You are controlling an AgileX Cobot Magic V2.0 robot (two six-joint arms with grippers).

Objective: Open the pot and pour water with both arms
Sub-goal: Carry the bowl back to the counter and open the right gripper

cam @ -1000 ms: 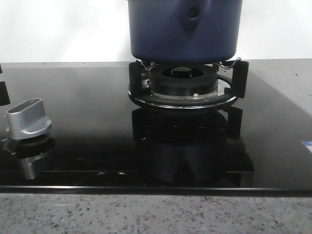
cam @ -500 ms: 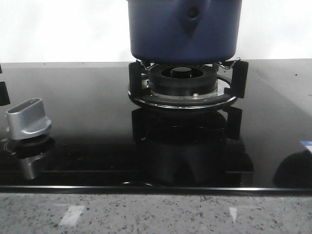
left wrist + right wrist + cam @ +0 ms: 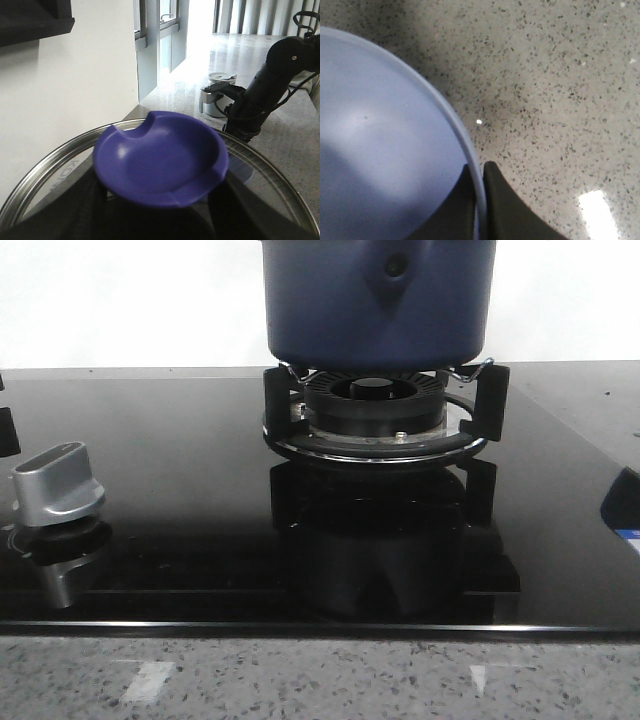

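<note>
The dark navy-blue pot (image 3: 380, 300) sits on the black burner ring (image 3: 378, 420); its top is out of the front view. In the left wrist view my left gripper (image 3: 160, 202) is shut around the blue knob (image 3: 160, 157) of a glass lid with a steel rim (image 3: 40, 170); dark fingers (image 3: 75, 210) show on both sides under the knob. My right gripper (image 3: 480, 172) is shut on the rim of a pale blue bowl (image 3: 380, 150) above the speckled counter. Neither gripper shows in the front view.
A silver stove knob (image 3: 58, 485) stands at the left of the black glass hob (image 3: 180, 440). A dark reflection (image 3: 622, 505) lies at the hob's right edge. In the left wrist view my right arm (image 3: 272, 80) reaches down beside a grey lidded cup (image 3: 218, 95).
The dark reflection on the hob's right side appeared and has moved from the front corner up along the right edge. Light patches appeared on the counter. The pot has not moved.
</note>
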